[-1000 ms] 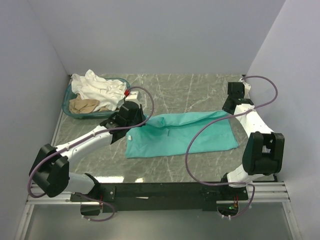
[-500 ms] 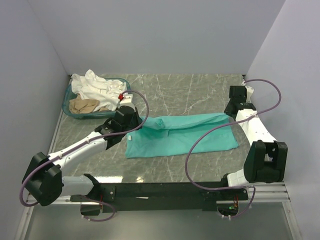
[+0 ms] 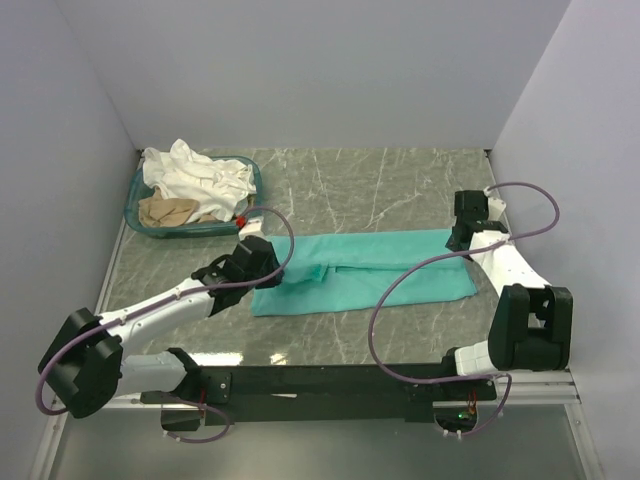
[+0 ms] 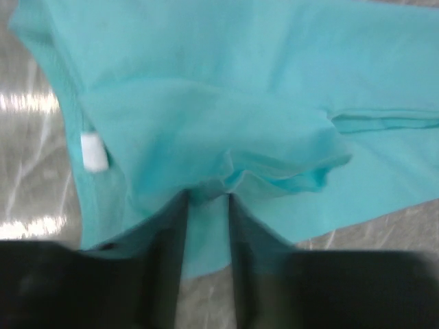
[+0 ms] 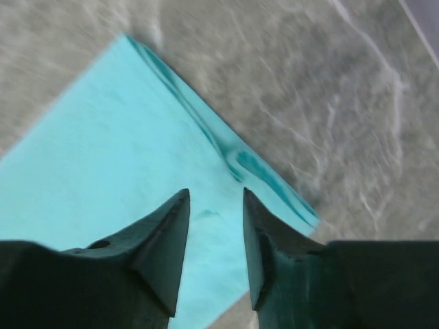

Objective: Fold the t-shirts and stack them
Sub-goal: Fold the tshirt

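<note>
Teal shirt [image 3: 370,270] lies mid-table as a long band running left to right. Its far part appears doubled over toward the near edge. Judgement: lengthwise fold nearly laid, not yet smoothed. In the left wrist view a hem line shows under the top layer, and a small white tag [image 4: 94,151] sits at the shirt's left edge.

Left gripper [image 4: 207,202] is at the shirt's left end, jaws opening over a pucker of the top layer, with creases running out from the tips. Likely reason: it has just let go of that edge after laying the fold. The left arm runs low and nearly straight from its near-left base, on a diagonal toward the far right.

Right gripper [image 5: 216,199] hangs over the shirt's far right corner, jaws a little spread, flat cloth visible between them and nothing gripped. Whether the tips touch the cloth — cannot tell. The right arm's elbow is bent at the near right, the forearm reaches far along the right side of the table [image 3: 380,185], and the wrist tips down.

White shirts [image 3: 195,172] and a beige shirt [image 3: 168,211] lie heaped and unfolded in the basket [image 3: 190,231] at the far left, well apart from the teal one. Judgement: task is early — first shirt of several, no stack begun.
</note>
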Controlling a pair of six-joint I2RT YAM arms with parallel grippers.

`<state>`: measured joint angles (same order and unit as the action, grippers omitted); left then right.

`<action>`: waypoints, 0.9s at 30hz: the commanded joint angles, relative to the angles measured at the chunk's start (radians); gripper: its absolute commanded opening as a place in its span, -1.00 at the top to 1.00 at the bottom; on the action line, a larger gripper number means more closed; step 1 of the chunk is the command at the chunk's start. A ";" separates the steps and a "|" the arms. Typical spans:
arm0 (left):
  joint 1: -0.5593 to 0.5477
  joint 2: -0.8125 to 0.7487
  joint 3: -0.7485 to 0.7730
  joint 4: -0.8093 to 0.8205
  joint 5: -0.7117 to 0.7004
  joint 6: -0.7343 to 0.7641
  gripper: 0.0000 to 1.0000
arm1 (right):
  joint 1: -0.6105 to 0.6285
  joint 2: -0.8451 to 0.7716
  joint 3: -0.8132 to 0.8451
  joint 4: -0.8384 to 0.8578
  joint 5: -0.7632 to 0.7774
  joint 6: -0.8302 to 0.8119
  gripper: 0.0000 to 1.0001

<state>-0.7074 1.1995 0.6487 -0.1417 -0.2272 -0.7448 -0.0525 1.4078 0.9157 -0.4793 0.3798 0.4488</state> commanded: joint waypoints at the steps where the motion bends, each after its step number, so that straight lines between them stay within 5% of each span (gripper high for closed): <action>1: -0.046 -0.066 -0.008 -0.122 -0.041 -0.106 0.17 | -0.007 -0.064 -0.031 -0.044 0.083 0.096 0.09; 4: -0.079 -0.133 0.019 -0.208 -0.107 -0.132 -0.76 | -0.007 -0.096 -0.026 -0.090 0.122 0.139 -0.11; 6: -0.090 -0.173 0.031 -0.217 -0.115 -0.140 -0.99 | -0.007 -0.130 -0.012 -0.117 0.128 0.148 -0.53; 12: -0.099 -0.131 0.074 -0.125 -0.052 -0.108 -0.99 | -0.007 -0.233 -0.009 -0.090 -0.024 0.082 -0.72; 16: -0.102 0.015 0.146 -0.069 -0.008 -0.084 -0.99 | -0.007 -0.245 -0.060 0.047 -0.339 -0.016 -0.75; 19: -0.104 0.145 0.203 -0.038 0.025 -0.079 -0.99 | -0.009 -0.167 -0.048 0.079 -0.479 -0.028 -0.76; 27: -0.104 0.382 0.238 0.008 0.089 -0.108 -0.99 | -0.004 0.106 0.055 0.110 -0.545 -0.024 -0.76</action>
<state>-0.8070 1.5433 0.8307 -0.1574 -0.1600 -0.8516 -0.0566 1.4582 0.9020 -0.4171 -0.0956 0.4431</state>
